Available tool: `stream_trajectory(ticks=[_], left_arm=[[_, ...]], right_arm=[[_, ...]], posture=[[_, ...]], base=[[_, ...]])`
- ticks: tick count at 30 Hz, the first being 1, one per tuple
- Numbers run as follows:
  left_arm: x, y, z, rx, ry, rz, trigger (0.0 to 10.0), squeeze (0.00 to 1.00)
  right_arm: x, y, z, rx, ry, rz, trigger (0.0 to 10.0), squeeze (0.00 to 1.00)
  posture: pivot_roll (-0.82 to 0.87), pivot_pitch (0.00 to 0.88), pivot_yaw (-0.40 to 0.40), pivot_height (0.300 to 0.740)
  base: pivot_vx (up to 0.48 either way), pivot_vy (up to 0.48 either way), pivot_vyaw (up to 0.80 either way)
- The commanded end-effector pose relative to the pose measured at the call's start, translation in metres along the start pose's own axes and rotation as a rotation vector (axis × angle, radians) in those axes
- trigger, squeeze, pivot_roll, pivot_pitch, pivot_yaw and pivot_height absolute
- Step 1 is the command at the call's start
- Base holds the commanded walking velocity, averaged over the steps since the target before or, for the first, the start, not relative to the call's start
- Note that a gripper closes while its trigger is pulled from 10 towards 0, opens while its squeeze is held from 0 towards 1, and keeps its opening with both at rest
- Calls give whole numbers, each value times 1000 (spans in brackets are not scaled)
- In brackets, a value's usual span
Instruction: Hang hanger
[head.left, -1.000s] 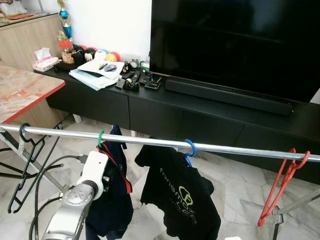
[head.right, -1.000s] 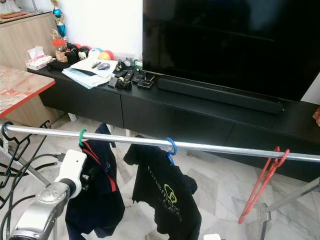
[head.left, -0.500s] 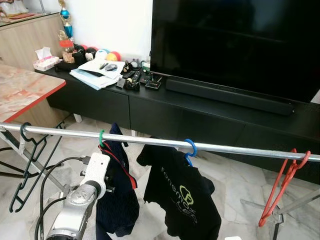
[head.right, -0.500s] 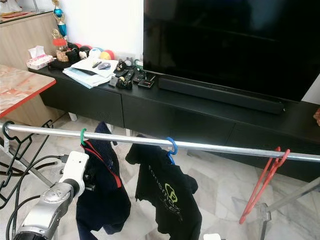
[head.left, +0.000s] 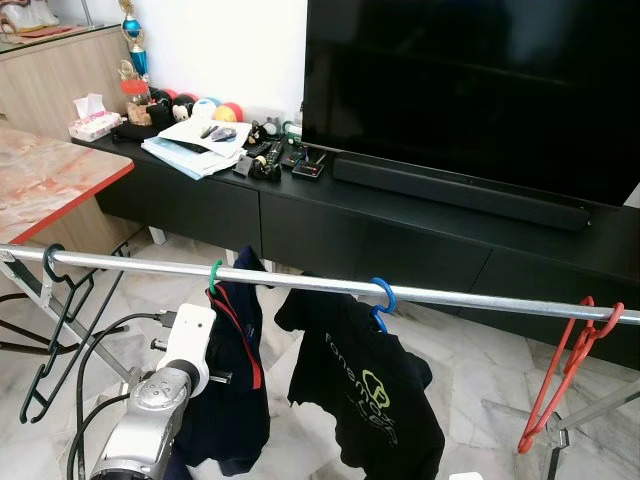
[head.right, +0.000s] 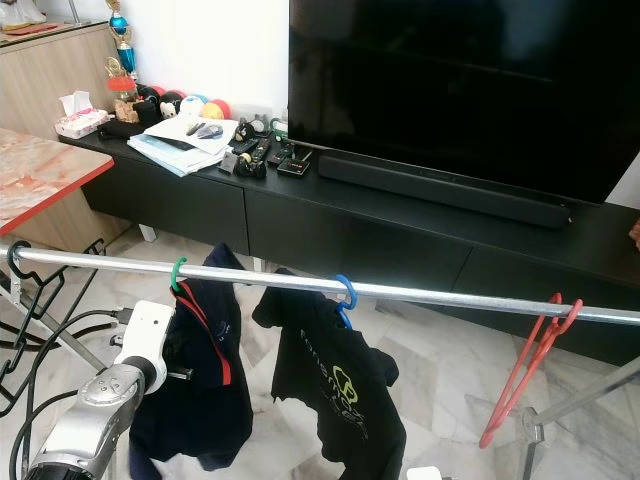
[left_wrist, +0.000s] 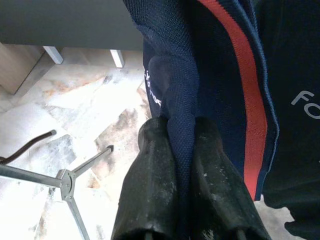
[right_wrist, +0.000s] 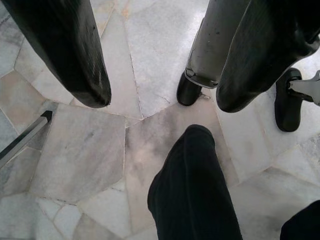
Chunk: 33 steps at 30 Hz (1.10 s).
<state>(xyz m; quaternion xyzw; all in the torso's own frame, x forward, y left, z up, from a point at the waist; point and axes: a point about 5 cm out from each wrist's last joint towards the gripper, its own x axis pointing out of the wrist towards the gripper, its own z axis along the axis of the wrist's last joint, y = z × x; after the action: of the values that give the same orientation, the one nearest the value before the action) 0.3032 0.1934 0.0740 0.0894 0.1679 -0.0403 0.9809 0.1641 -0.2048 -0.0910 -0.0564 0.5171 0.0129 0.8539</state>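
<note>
Beyond the left gripper (left_wrist: 181, 131) on its outer, left-hand side, a black wire hanger (head.left: 52, 320) dangles empty from the long silver metal rail (head.left: 460, 295). Directly above that gripper, the green plastic hanger hook (head.left: 213, 275) already sits over the rail, and from it hangs the navy blue shirt with a red stripe (left_wrist: 220, 75). In the left wrist view, the 2 black fingers are closed tight on a fold of this navy cloth, with no gap showing beside the fabric pinched between them. Just to the gripper's right hangs a black T-shirt with green lettering (head.left: 365, 400) on a blue plastic hanger hook (head.left: 382, 297), close enough that the 2 garments nearly touch. Well off to the right, a red plastic hanger (head.left: 565, 375) hangs bare near the rail's far end. Judging from this, the hook is seated and the step in hand is letting go: the fingers should part fully before the arm draws away, and the retreat should go downward and back, not sideways, so the cloth is not dragged and the green hook is not slid into the blue one. The right gripper (right_wrist: 160, 102) hangs idle over the marble floor, fingers spread apart and holding nothing.
</note>
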Motion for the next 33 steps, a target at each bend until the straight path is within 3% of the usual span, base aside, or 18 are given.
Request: stream_trajectory(ticks=[1, 5, 11, 15, 23, 29, 30, 31, 32, 33], left_arm=[[0, -6, 1, 10, -18, -26, 0, 0], [-2, -4, 0, 3, -24, -25, 0, 0], [-13, 0, 25, -18, -207, -50, 0, 0], [-16, 1, 26, -7, -213, -49, 0, 0], [-37, 0, 8, 20, -179, -56, 0, 0], [-58, 2, -18, 25, -112, -23, 0, 0], [-60, 2, -20, 24, -108, -16, 588, 0], [-66, 2, -26, 16, -93, 2, 8353, 0], [-66, 2, -26, 16, -93, 2, 8353, 0], [-68, 2, -32, 14, -82, 18, 10000, 0]], right_arm=[[0, 0, 1, -4, 2, -2, 10000, 0], [0, 0, 1, -5, 3, -2, 10000, 0], [0, -1, 0, -6, 2, -5, 10000, 0], [0, -1, 0, -5, 3, -5, 10000, 0], [0, -2, -1, -6, 4, -5, 10000, 0], [0, -2, -1, -11, 7, -3, 10000, 0], [0, -2, -1, -12, 7, -3, 10000, 0], [0, -3, -1, -14, 8, -3, 10000, 0], [0, -3, -1, -14, 8, -3, 10000, 0], [0, -3, -1, -14, 8, -4, 10000, 0]], posture=[[112, 0, -53, 740], [112, 0, -53, 740], [118, 0, -57, 740], [116, 0, -56, 740], [119, 0, -56, 740], [130, 0, -59, 740], [130, 0, -59, 740], [132, 0, -59, 740], [132, 0, -59, 740], [131, 0, -60, 740]], base=[[0, 0, 0], [0, 0, 0], [0, 0, 0], [0, 0, 0], [0, 0, 0], [0, 0, 0], [0, 0, 0], [0, 0, 0], [0, 0, 0], [0, 0, 0]])
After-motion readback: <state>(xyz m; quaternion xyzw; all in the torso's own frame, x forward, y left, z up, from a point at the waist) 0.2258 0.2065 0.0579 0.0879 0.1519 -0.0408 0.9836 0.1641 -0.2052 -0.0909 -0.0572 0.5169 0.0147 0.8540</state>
